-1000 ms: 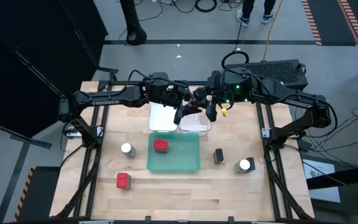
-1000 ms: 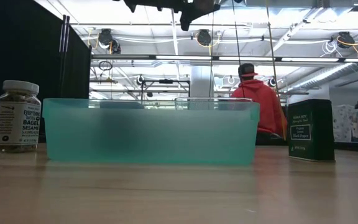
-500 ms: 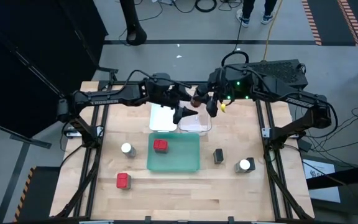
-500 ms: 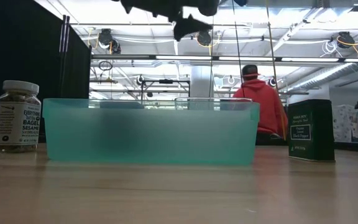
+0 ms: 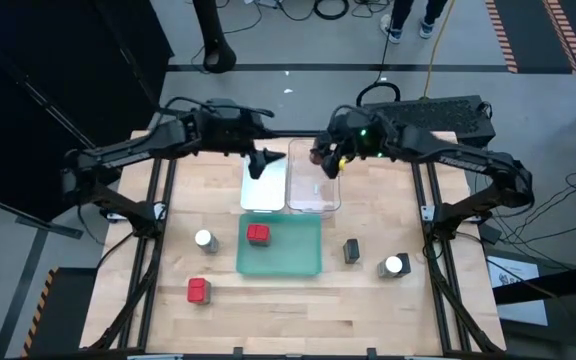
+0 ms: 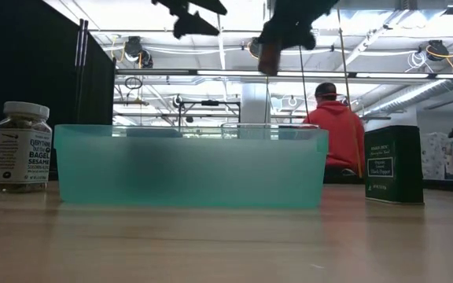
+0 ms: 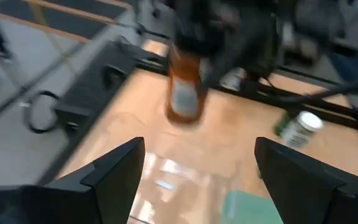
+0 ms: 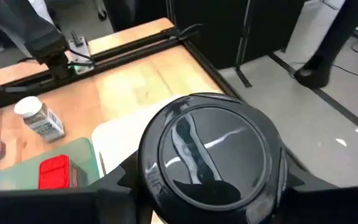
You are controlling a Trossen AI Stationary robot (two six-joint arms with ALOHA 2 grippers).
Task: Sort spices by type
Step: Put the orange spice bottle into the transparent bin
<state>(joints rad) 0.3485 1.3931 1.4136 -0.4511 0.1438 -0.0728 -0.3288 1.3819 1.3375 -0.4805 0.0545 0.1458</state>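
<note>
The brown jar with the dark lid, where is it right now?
The brown jar is held up in the right gripper, above the clear tray at the table's far middle, right of the white tray.

Glossy black jar lid (image 8: 211, 148); translucent green plastic tray (image 6: 189, 165); wooden table (image 5: 368, 305).

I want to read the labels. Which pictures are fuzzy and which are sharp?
The left wrist view is smeared: the brown jar is streaky, its label unreadable. The low view is sharp on the bagel-seasoning jar and dark tin, whose labels show. In the right wrist view a ceiling light glares off the jar's dark lid.
</note>
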